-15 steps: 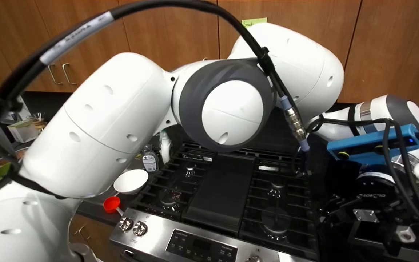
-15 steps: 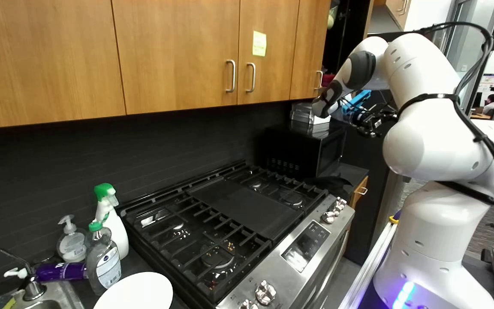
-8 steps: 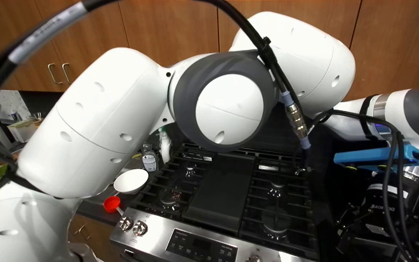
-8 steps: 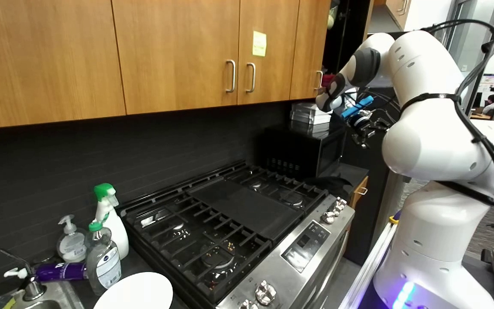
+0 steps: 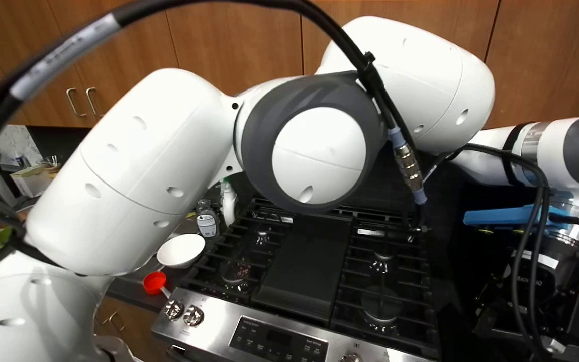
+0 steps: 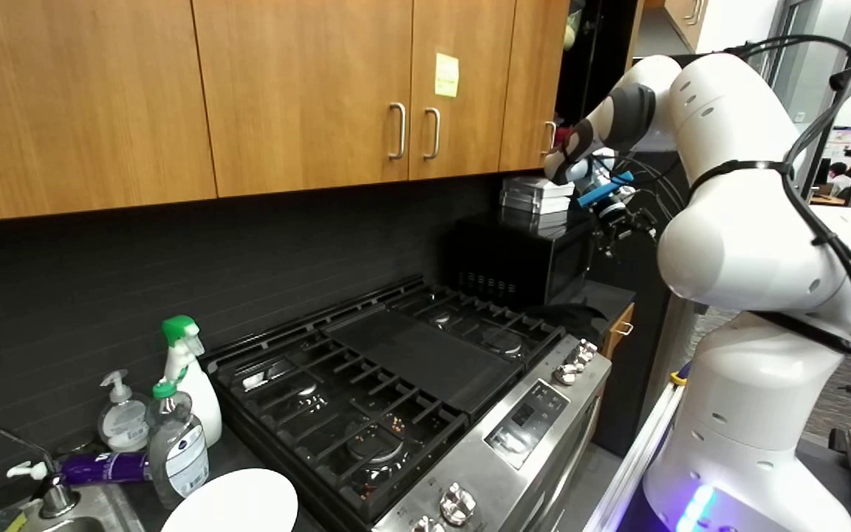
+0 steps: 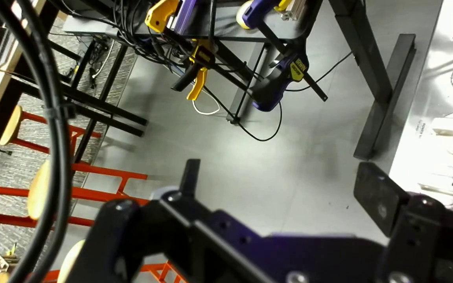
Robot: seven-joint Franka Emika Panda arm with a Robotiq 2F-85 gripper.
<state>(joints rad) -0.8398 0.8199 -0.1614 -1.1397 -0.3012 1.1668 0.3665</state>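
Gripper (image 7: 285, 186) hangs in midair, 2 fingers (image 7: 380, 198) spread wide, fully released, grey floor (image 7: 226, 161) showing btwn 'em in the wrist view. Blue unit (image 5: 500, 216) sits just above it. Looks nearest in an ext. view: black microwave (image 6: 507, 255), right by the gripper, exact gap I can't tell, boxes (image 6: 536, 196) stacked on top. Next out comes the stove (image 6: 492, 480), its knobs (image 7: 452, 129) at the wrist view's right edge. White bowl (image 5: 181, 250), red cup (image 5: 154, 282), spray bottle (image 6: 202, 403) line the counter (image 5: 128, 287) beside it. Farther off: clamps (image 7: 295, 70) on a dark table (image 7: 226, 29), stools (image 7: 39, 190) w/ red legs.
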